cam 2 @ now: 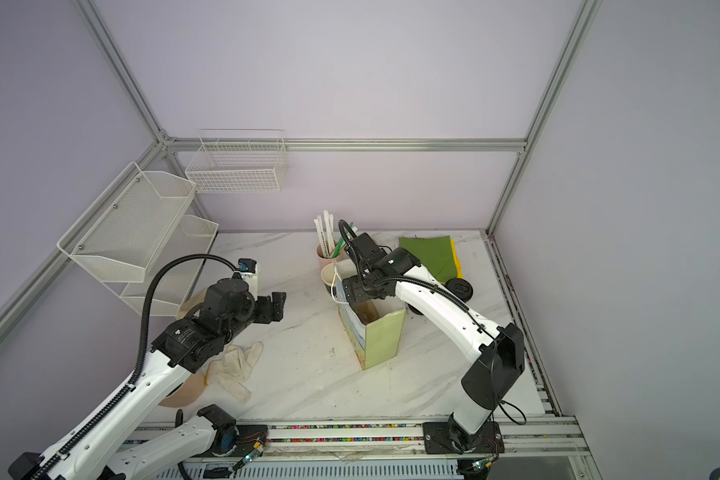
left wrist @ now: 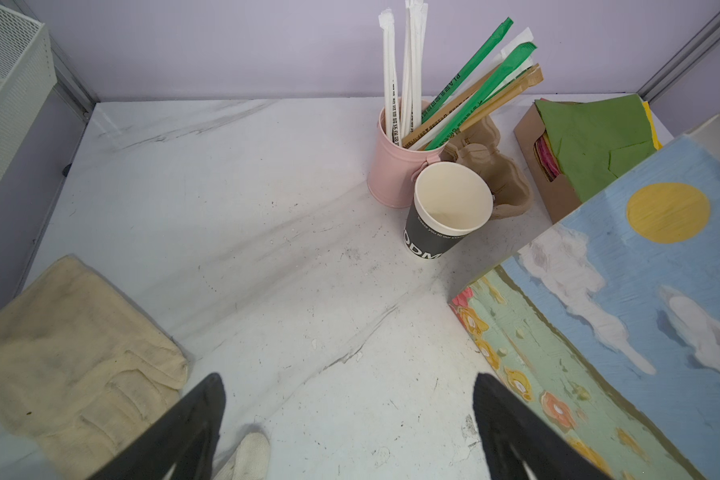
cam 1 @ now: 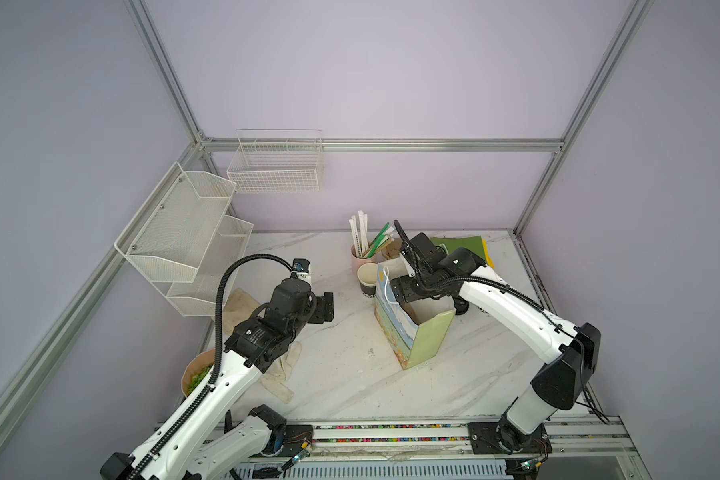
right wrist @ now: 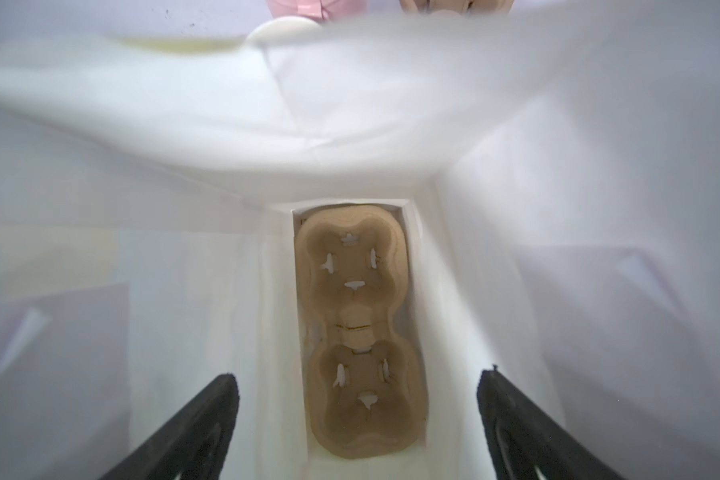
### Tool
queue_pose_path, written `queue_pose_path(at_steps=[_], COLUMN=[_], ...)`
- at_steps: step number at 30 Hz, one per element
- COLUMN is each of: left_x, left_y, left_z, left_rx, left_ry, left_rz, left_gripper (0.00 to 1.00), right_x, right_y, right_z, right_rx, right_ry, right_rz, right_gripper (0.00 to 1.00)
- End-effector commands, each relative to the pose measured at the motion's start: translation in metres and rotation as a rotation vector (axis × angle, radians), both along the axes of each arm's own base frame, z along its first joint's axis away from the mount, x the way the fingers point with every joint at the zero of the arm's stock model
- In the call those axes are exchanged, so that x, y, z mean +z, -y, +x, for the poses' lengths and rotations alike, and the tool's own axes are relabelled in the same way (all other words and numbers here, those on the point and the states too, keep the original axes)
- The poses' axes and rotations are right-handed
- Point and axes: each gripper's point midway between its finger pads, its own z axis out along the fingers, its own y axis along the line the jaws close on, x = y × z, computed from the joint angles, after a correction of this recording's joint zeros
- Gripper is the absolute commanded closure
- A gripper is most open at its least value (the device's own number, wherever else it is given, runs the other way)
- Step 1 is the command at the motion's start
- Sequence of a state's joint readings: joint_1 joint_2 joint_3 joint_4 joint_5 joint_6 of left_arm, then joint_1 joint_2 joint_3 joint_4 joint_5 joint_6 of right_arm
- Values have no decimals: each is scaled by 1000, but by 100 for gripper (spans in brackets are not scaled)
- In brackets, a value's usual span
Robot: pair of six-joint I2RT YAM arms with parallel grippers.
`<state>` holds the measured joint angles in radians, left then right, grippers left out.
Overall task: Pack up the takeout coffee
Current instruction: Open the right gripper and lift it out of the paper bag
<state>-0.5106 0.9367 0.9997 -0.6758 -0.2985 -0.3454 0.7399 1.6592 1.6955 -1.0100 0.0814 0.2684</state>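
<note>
Right wrist camera looks straight down into the paper bag (cam 2: 385, 338), where the right fingers (right wrist: 200, 415) stand wide apart with nothing between them, above a brown pulp cup carrier (right wrist: 360, 332) lying flat on the bag's floor. Over the counter (cam 2: 308, 365) the left fingers (left wrist: 192, 424) hang just as open and empty.

In a top view the takeout coffee (cam 2: 459, 288) sits on the counter to the right of the bag, near the green napkins (cam 2: 427, 255). Its round lid faces up, so its long axis looks upright (the right arm (cam 2: 433, 299) hides most of the body, so I cannot be sure).

A lidless black cup (left wrist: 441, 220) stands just beside the pink cup of straws (left wrist: 393, 178). The counter is white, marble-patterned and scuffed, with a cream cloth (left wrist: 71, 345) at its left. Lilac walls, aluminium framing, a white wire basket (cam 2: 238, 166) and mesh shelves (cam 2: 129, 232) close it in.
</note>
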Motion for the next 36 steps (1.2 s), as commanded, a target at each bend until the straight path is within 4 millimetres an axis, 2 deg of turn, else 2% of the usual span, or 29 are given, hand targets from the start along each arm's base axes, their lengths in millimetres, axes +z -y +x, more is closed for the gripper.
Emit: queue_pose_path(at_steps=[1,5,7,15,20,21,26,30,36], left_x=[9,10,11,11,12,12,17,25,52], left_y=[-2,-2,-1,0,-1,-1,4,8,13], left_z=[0,-1,-1,-1,-1,-1,0,1,-2], left_rx=[-11,-13,-16,-25,-21,-18,-43,-61,-76], left_ry=[39,46,50,50,57,58,79,119,206], left_rz=[0,-4,-7,-14,-21,-24,-80,-155,-275], left_gripper=[8,8,8,8,6,2,0,0,0], right_x=[20,27,38,75,116,126,184,221,238], right_y=[4,7,5,5,5,6,15,40,84], right_z=[-4,-4,-4,-1,0,-1,-3,-4,-6], right_rx=[-5,-11,-7,-8,-7,-6,-37,-134,-347], right_ry=[20,30,51,136,222,244,389,511,590], right_rz=[28,27,51,116,182,202,316,344,340], right_gripper=[13,18,19,16,5,3,3,3,3])
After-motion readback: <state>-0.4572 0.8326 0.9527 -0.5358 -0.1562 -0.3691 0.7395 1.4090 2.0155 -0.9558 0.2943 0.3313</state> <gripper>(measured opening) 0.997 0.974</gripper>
